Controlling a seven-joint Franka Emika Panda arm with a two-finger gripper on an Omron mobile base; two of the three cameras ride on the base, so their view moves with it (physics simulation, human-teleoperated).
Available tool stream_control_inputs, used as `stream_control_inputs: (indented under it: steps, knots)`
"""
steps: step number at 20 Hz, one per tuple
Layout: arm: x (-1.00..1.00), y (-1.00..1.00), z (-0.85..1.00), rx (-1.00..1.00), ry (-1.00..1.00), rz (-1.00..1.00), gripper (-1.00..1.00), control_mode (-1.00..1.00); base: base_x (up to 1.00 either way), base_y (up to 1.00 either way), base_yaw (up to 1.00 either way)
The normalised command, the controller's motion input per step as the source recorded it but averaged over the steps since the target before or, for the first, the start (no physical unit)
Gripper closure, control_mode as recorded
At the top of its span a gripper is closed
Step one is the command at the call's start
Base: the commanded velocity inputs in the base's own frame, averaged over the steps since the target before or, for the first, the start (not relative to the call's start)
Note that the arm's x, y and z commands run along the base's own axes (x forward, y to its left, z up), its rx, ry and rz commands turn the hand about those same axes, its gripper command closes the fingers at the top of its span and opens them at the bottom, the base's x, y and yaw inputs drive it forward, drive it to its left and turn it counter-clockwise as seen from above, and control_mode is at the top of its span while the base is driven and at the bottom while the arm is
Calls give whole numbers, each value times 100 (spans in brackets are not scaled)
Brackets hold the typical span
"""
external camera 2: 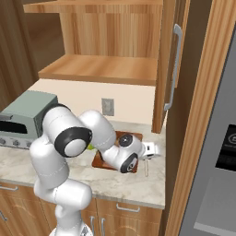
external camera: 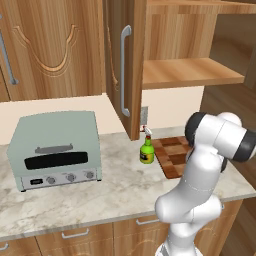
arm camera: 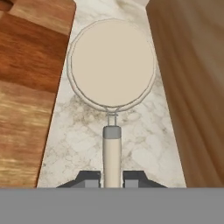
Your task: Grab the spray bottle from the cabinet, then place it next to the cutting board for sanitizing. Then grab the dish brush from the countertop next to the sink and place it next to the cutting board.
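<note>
With the gripper (arm camera: 112,178) clenched on the pale-handled, round white-headed dish brush (arm camera: 112,65), it should lower gently onto bare marbled countertop (arm camera: 144,148) beside the checkered wooden cutting board (arm camera: 30,87).

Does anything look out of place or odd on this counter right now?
Nothing is spilled or damaged. The cabinet door hangs open over the countertop, above the upright spray bottle beside the cutting board. The gripper is shut on the dish brush handle, next to the board.
</note>
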Motion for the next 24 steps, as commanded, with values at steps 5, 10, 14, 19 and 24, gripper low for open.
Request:
stream_control_inputs:
  steps: [5, 10, 14, 19, 24]
  knots:
    - [6, -15, -15, 0, 1, 1, -100, -100, 0, 0, 0]
    - [0, 0, 0, 0, 0, -1, -100, -100, 0, 0, 0]
    - [-22, 24, 23, 2, -5, -19, -100, -100, 0, 0, 0]
    - [-46, 38, 92, 2, -4, -30, -100, -100, 0, 0, 0]
    - [-16, 61, 100, 9, 1, -9, -100, -100, 0, 0, 0]
